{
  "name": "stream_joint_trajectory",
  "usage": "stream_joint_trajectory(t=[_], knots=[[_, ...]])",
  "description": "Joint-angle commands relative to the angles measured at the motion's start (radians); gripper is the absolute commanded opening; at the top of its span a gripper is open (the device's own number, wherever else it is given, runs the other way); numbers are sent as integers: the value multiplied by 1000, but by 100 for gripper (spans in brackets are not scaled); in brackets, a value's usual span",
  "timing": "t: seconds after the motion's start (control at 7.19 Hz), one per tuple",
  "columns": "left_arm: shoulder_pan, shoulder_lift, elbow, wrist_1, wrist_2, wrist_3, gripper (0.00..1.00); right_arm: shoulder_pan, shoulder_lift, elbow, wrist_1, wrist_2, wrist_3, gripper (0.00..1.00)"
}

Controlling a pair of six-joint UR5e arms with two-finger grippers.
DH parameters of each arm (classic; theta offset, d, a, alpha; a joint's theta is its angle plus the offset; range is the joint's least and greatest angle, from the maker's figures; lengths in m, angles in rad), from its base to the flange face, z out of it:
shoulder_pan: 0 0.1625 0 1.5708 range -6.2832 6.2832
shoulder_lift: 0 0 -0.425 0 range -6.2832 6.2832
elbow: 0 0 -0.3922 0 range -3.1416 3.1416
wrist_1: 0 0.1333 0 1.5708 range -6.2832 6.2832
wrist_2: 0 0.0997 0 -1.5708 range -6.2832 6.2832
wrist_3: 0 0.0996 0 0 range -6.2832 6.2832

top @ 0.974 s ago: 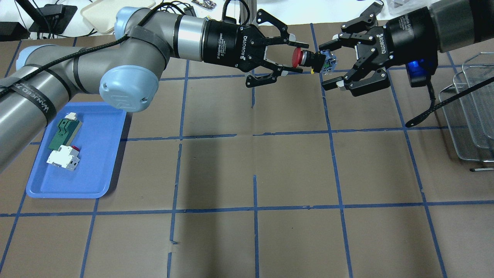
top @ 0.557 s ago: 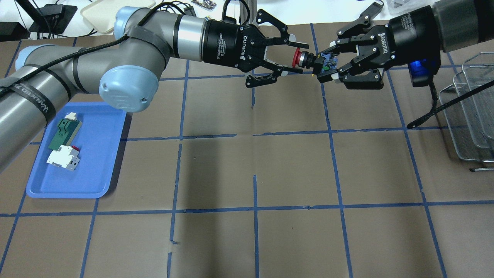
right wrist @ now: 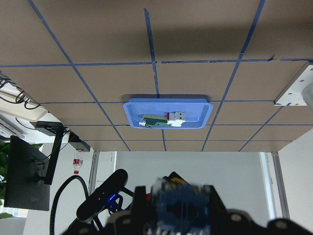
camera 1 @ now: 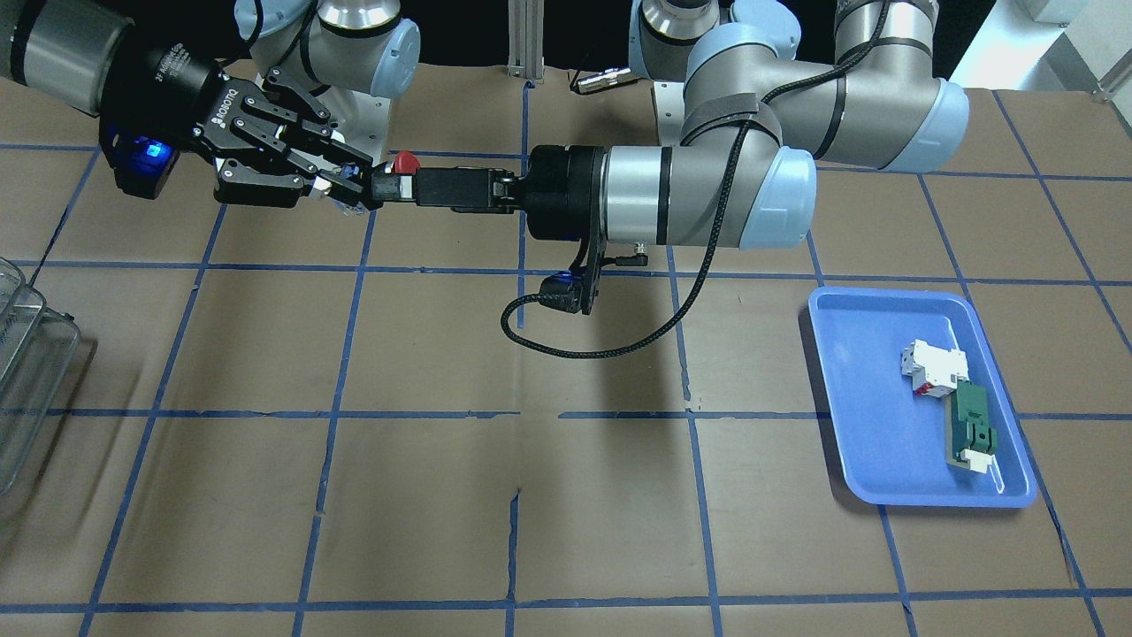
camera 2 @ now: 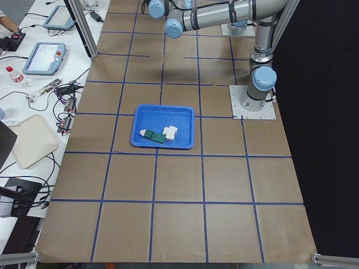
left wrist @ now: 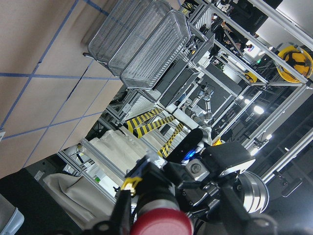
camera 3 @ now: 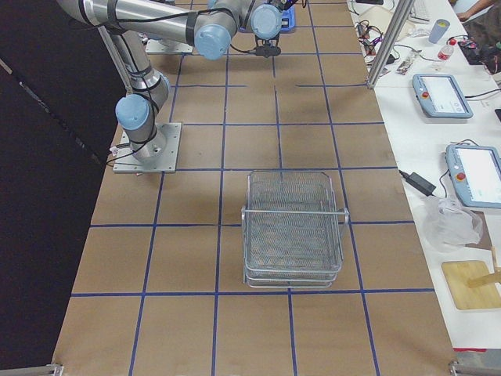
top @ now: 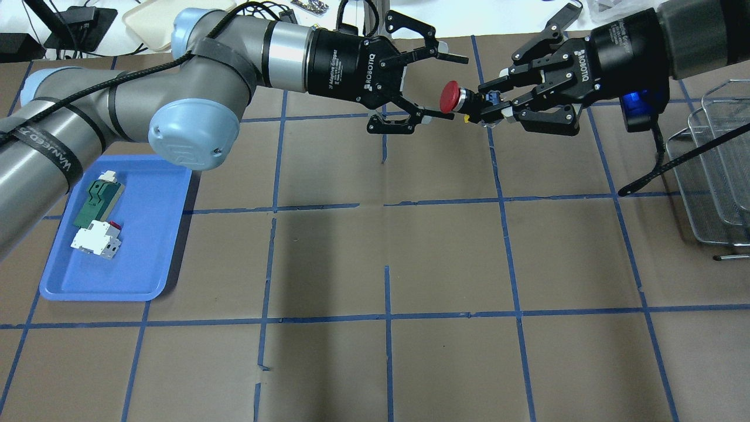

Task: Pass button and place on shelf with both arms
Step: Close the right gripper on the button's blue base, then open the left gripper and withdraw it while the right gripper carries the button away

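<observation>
The button [top: 450,97], with its red cap, black body and blue-grey base, hangs in the air over the table's far middle. My right gripper [top: 495,105] is shut on its base end. My left gripper [top: 456,88] is open, its fingers [top: 436,115] spread either side of the red cap and apart from it. In the front view the red cap [camera 1: 405,162] shows between the right gripper [camera 1: 349,188] and the left gripper [camera 1: 400,188]. The cap [left wrist: 164,223] fills the bottom of the left wrist view. The wire shelf [top: 716,170] stands at the right edge, also seen in the right side view [camera 3: 293,227].
A blue tray [top: 146,258] at the left holds a green flat part [top: 96,202] and a white-and-red block [top: 95,240]. Brown paper with blue tape lines covers the table [top: 387,264]. The shelf shows at the front view's left edge [camera 1: 26,372].
My right gripper closed on the button's base. My left gripper then opened and let go of the red cap. The button now rests only in the right gripper.
</observation>
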Motion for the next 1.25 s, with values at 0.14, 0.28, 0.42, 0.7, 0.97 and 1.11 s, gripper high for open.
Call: stream_joint_trajectory(t=[0.14,0.28,0.42,0.7,0.97,1.11], knots=[[5,5,12,0,9,0,100,-1,3,-5,-2,-3,-8,0],[16,19,47,-1,96,-3,100,-10,6,-10,-23,-13,-17,0],[28,24,91,-9,243,-7,100,-29,8,-11,-75,-88,-75,0],[33,34,160,-17,514,-5,100,-120,9,-39,-84,-194,-278,0],[31,60,243,-89,830,35,100,-145,31,-114,-7,-489,-627,0],[34,57,291,-89,965,49,100,-147,55,-150,-2,-664,-775,0]])
